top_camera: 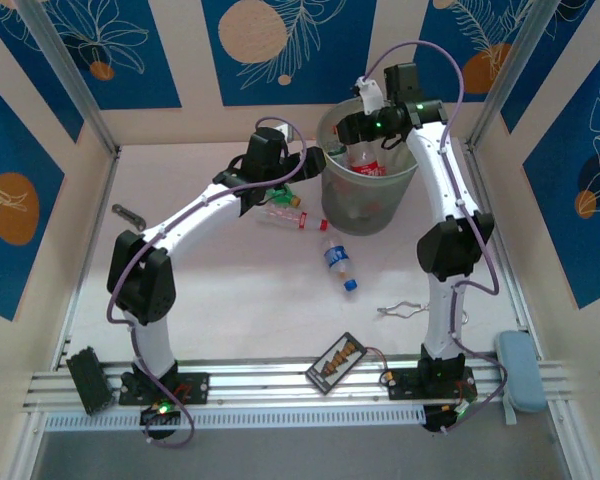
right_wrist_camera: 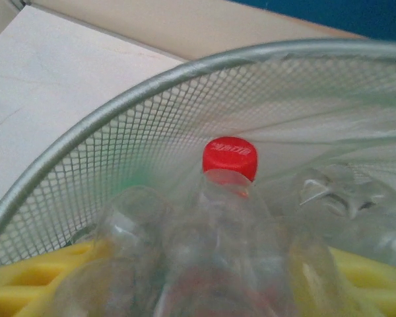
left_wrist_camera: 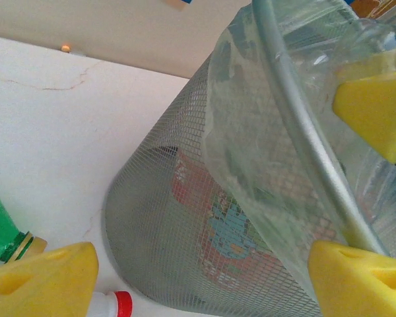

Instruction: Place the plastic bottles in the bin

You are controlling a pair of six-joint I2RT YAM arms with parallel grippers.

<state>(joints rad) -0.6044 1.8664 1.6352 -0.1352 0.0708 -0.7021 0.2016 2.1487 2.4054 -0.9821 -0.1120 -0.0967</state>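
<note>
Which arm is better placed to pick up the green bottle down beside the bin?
Left. The open left gripper hangs high beside the bin, with the green bottle on the table below it. The right gripper is over the bin, opening near a red-capped bottle.

The bin [left_wrist_camera: 185,264] is showing fine grey metal mesh with a smooth, dull-silver rim, and a thin clear film liner [left_wrist_camera: 264,132] is crinkling glossily inside it. The clear bottle [right_wrist_camera: 211,251] is gleaming as thin, glossy plastic under a smooth red plastic cap [right_wrist_camera: 230,157]. The pads [left_wrist_camera: 46,284] of the left end effector [left_wrist_camera: 211,271] are looking like matt, porous yellow foam. The table [left_wrist_camera: 46,132] is lying matt white, with hairline cracks. At its left, the green bottle [left_wrist_camera: 0,231] is shining translucent.
</note>
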